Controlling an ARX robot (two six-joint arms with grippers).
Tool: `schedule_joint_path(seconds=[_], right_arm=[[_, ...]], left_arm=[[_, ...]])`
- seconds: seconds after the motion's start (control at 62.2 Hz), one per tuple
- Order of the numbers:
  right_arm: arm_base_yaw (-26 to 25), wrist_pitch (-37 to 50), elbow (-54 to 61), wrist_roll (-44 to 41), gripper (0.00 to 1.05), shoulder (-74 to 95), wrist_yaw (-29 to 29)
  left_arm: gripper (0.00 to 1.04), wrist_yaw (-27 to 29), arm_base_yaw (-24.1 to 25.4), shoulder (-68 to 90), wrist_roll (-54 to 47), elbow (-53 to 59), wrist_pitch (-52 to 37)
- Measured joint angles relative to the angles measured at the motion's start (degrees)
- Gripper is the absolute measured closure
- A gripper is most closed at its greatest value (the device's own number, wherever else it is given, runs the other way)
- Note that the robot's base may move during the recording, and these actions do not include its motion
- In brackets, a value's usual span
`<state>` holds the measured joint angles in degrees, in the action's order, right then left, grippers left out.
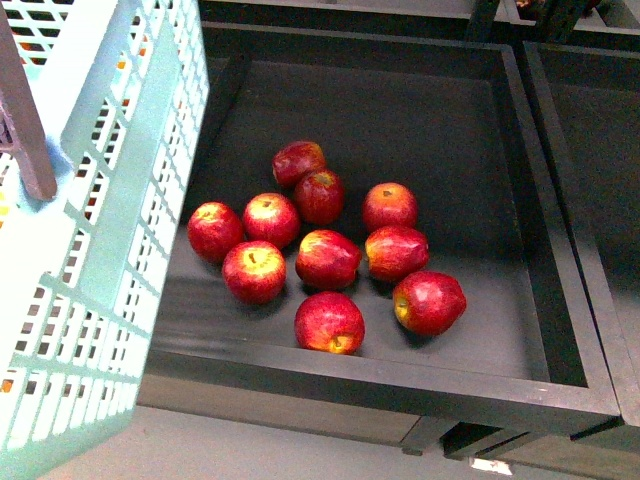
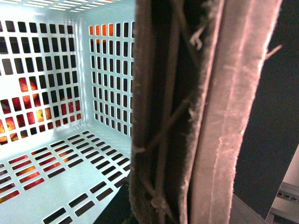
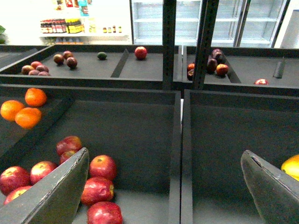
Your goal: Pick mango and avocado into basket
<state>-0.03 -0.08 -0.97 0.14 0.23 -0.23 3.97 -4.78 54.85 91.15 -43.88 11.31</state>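
The light teal basket hangs at the left of the front view, its lattice wall beside the apple bin. In the left wrist view its slotted inside holds nothing, and its brown ribbed handle fills the middle. My left gripper is shut on that handle; its fingers do not show. My right gripper is open over the divider between two near bins. A yellow-orange sliver, seemingly the mango, peeks past one finger. A dark green avocado lies in a far bin.
Several red apples lie in the black bin right of the basket. Three oranges sit in a neighbouring bin. Far bins hold dark red fruits and an apple. A black upright post rises between the bins.
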Motion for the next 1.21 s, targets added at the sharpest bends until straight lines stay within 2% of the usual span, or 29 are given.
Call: schedule_joint_path(seconds=[0.08, 0.113, 0.161, 0.225, 0.321, 0.45, 0.627, 0.852, 1.013, 1.205], right_arm=[[0.0, 0.0, 0.0, 0.0, 0.09, 0.0, 0.02], [0.0, 0.0, 0.0, 0.0, 0.09, 0.0, 0.02], [0.0, 0.0, 0.0, 0.0, 0.09, 0.0, 0.04], [0.0, 0.0, 0.0, 0.0, 0.09, 0.0, 0.02], [0.0, 0.0, 0.0, 0.0, 0.09, 0.0, 0.04], [0.0, 0.0, 0.0, 0.0, 0.09, 0.0, 0.17], [0.0, 0.0, 0.0, 0.0, 0.09, 0.0, 0.17], [0.0, 0.0, 0.0, 0.0, 0.09, 0.0, 0.2], [0.0, 0.0, 0.0, 0.0, 0.09, 0.0, 0.17], [0.0, 0.0, 0.0, 0.0, 0.09, 0.0, 0.17]], left_arm=[[0.89, -2.32, -0.11, 0.2, -0.35, -0.04, 0.44], [0.89, -7.34, 0.0, 1.46, -4.79, -1.86, 4.55], [0.89, -11.19, -1.22, 5.11, -15.43, -4.81, 5.29], [0.89, -11.74, -4.42, 10.78, -25.97, -8.79, 4.0], [0.89, -11.02, -7.69, 17.79, -31.41, -13.97, 3.17], [0.89, -10.69, -11.96, 26.58, -32.85, -22.25, 3.04], [0.89, -14.01, -19.41, 36.98, -33.48, -34.67, 6.05], [0.89, -17.59, -27.63, 42.1, -35.63, -41.46, 9.46], [0.89, -17.86, -31.1, 42.86, -36.11, -43.21, 9.53], [0.89, -17.68, -31.69, 42.88, -36.59, -43.52, 9.64]])
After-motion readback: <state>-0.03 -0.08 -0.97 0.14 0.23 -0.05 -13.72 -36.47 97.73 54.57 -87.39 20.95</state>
